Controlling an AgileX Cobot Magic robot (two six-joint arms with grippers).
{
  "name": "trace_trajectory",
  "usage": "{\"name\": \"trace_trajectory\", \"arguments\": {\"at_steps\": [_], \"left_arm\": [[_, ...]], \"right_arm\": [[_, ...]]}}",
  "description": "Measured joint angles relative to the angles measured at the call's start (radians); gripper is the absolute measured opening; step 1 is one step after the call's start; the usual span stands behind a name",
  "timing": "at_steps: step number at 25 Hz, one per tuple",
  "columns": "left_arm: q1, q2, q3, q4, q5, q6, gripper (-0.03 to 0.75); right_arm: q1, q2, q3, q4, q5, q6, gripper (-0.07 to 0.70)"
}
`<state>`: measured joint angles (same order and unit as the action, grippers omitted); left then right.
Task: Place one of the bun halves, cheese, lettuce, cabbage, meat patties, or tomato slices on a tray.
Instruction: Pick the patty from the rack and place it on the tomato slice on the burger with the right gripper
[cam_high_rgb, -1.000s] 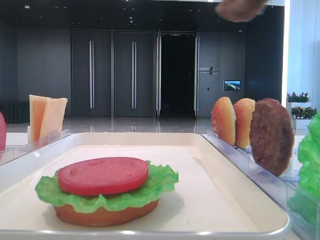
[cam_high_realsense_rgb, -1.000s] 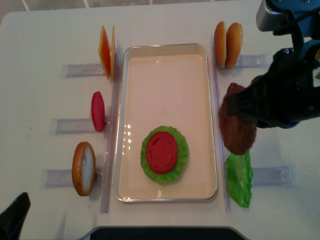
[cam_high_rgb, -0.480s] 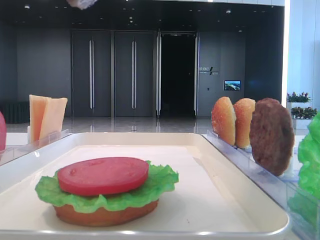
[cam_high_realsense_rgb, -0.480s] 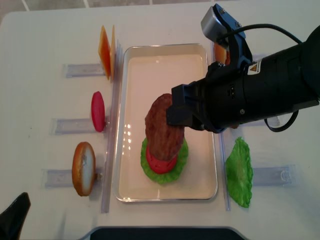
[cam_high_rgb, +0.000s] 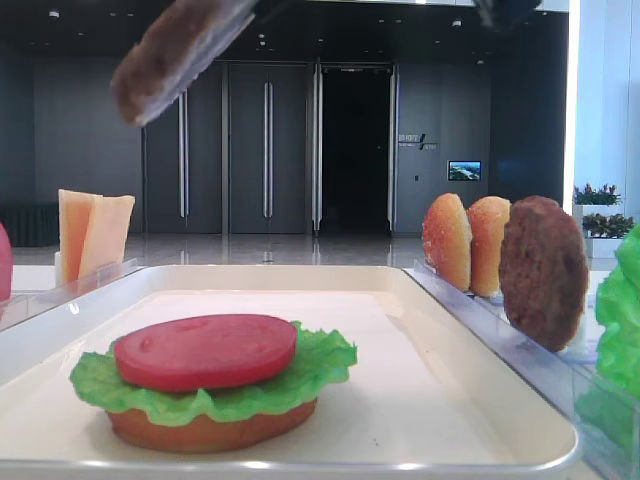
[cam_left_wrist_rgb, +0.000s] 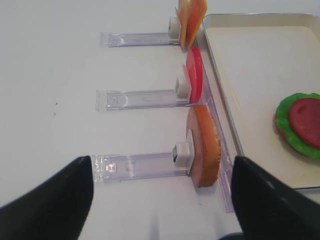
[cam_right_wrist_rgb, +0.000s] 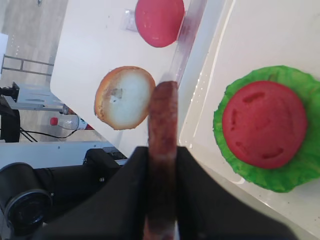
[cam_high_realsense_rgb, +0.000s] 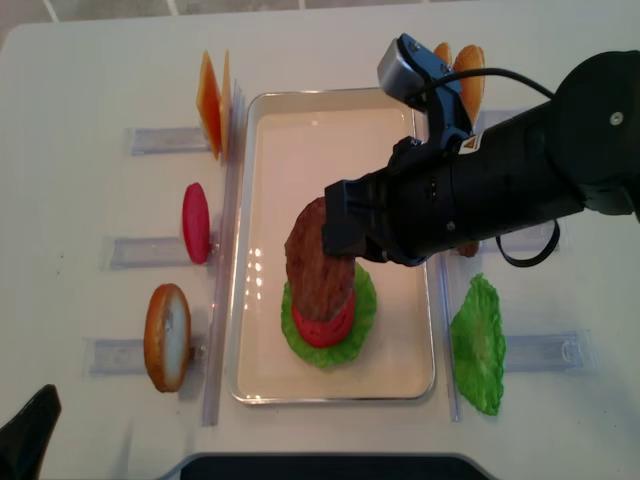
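carrying a patty over the stack

hanging above the large cream-white rimmed tray (cam_high_realsense_rgb: 268, 200), the round brown rough-grained meat patty (cam_high_realsense_rgb: 318, 262) is pinched edge-on at its rim by the right claw (cam_right_wrist_rgb: 161, 165). it looks stiff and light, holding its disc shape from that one edge, tilted over the smooth red tomato slice (cam_high_realsense_rgb: 325, 318) on ruffled green lettuce (cam_high_realsense_rgb: 362, 300). the left claw (cam_left_wrist_rgb: 160, 190) is spread wide and empty beside the tray.

My low camera sits at the tray (cam_high_rgb: 480, 330) rim, facing the doors (cam_high_rgb: 225, 150). The overhead looks straight down. Both wrist views share that tray.
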<state>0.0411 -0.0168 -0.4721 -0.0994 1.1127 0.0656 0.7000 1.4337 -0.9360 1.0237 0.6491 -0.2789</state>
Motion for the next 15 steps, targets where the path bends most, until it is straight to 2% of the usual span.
{"name": "trace_trajectory", "arguments": {"at_steps": [7, 15], "left_arm": [[0.0, 0.0, 0.0, 0.0, 0.0, 0.0, 0.66], [0.0, 0.0, 0.0, 0.0, 0.0, 0.0, 0.66]], "right_arm": [[-0.023, 0.125, 0.0, 0.117, -0.002, -0.166, 0.137], [-0.042, 0.208, 0.0, 0.244, 0.044, -0.307, 0.137]]}}
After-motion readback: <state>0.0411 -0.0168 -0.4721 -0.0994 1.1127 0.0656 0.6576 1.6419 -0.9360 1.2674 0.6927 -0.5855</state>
